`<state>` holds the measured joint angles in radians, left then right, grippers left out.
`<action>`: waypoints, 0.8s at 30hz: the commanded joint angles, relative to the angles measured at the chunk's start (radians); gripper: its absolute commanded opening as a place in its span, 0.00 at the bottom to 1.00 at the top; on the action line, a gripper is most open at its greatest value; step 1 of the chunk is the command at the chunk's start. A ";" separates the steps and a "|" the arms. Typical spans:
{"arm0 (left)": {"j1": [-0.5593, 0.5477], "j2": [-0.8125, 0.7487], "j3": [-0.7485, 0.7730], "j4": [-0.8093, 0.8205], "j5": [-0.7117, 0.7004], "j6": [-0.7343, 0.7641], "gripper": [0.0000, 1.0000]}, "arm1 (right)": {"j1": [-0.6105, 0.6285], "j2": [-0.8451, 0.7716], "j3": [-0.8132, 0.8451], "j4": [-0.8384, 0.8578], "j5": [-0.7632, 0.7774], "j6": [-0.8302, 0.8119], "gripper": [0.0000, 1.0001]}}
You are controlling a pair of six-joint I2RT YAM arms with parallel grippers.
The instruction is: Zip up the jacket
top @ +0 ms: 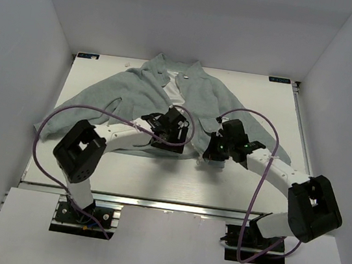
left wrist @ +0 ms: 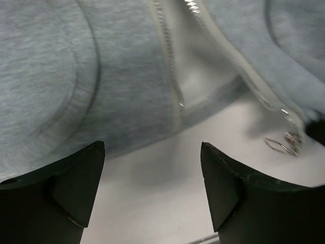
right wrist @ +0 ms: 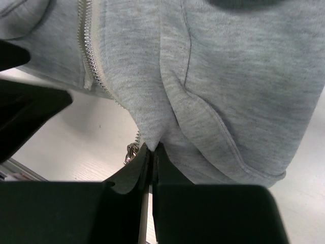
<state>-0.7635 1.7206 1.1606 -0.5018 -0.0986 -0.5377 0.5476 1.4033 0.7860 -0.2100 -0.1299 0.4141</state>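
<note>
While I am watching from above, the jacket is lying flat on the table, collar at the far side, front gaping over white lining. The left gripper and right gripper are sitting at its near hem.

Left wrist: fingers are standing wide apart, holding nothing; zipper unjoined.

Right wrist: I am seeing the pincer clamping the grey hem, just beside the metal slider.
</note>
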 commanded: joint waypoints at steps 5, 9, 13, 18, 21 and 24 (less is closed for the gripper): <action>0.006 0.094 0.077 -0.055 -0.144 -0.048 0.73 | -0.014 -0.027 -0.002 0.035 -0.037 -0.018 0.00; 0.004 0.122 0.076 -0.023 -0.132 -0.042 0.72 | -0.018 -0.027 -0.004 0.034 -0.039 -0.018 0.00; 0.000 0.148 0.090 -0.027 -0.113 -0.041 0.73 | -0.018 -0.029 -0.011 0.031 -0.031 -0.017 0.00; 0.000 0.129 0.071 0.012 -0.079 -0.051 0.75 | -0.021 -0.024 -0.016 0.029 -0.031 -0.018 0.00; 0.000 0.146 0.073 0.014 -0.096 -0.059 0.79 | -0.020 -0.026 -0.021 0.031 -0.031 -0.020 0.00; -0.005 0.180 0.096 -0.004 -0.099 -0.062 0.83 | -0.021 -0.026 -0.022 0.027 -0.025 -0.023 0.00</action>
<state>-0.7624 1.8755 1.2278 -0.5163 -0.1959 -0.5877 0.5312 1.4021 0.7700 -0.2062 -0.1535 0.4084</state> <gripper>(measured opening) 0.821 0.024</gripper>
